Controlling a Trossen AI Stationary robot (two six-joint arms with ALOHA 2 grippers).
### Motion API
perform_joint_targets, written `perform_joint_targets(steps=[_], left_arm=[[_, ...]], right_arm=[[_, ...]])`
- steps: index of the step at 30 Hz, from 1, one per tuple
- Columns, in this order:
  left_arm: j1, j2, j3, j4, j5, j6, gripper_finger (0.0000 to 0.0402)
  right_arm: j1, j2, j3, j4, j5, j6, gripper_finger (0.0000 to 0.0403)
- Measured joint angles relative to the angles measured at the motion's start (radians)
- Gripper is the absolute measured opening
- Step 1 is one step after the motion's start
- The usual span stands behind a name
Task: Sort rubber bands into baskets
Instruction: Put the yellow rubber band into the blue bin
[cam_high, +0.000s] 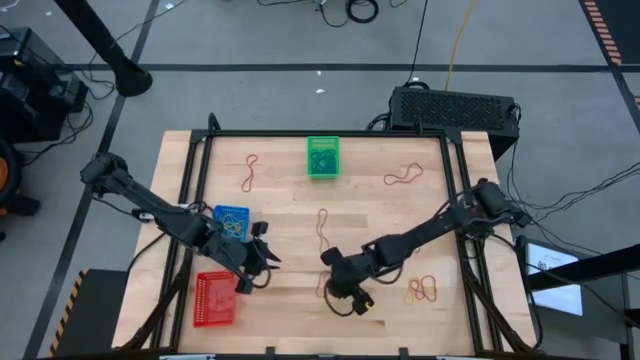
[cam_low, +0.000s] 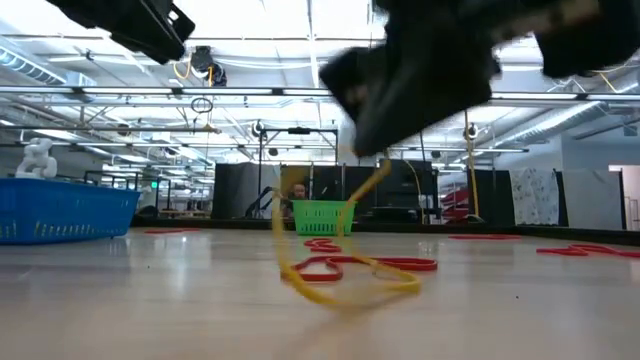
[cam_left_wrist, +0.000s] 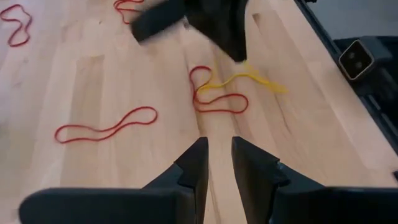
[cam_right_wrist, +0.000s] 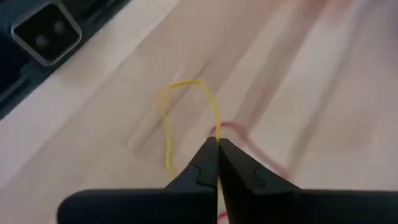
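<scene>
Near the counter's front edge, the right gripper (cam_right_wrist: 217, 146) has its jaws pinched on a thin yellow rubber band (cam_right_wrist: 186, 106) — the loop partly lifted, trailing over a red rubber band (cam_low: 365, 265). The left gripper (cam_left_wrist: 217, 155) hovers between the blue mesh basket (cam_high: 231, 218) and red mesh basket (cam_high: 214, 300), jaws slightly apart — no readable writing anywhere.

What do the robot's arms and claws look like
Both arms are dark, slim and jointed, with thin black cables running from their bases. The left claw has two black wedge-shaped fingers with stepped inner faces. The right claw has the same matte black fingers, tapering to narrow tips. No markings show on either.
</scene>
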Motion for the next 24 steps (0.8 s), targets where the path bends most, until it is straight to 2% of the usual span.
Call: perform_joint_targets(steps=[7,11,15,24], left_arm=[[-0.001,0.212,-0.02,0.335,0.021,0.133,0.008],[0.007,0.293,-0.02,0.499,0.02,0.153,0.008],[0.013,0.329,-0.019,0.587,0.019,0.154,0.008],[0.053,0.335,-0.019,0.579,0.018,0.127,0.0075]], right_arm=[[0.023,-0.11,0.0,0.077,0.25,0.053,0.0],[0.031,-0.124,0.0,0.108,0.342,0.114,0.0],[0.038,-0.124,0.0,0.121,0.367,0.129,0.0],[0.037,-0.124,0.0,0.121,0.364,0.144,0.0]])
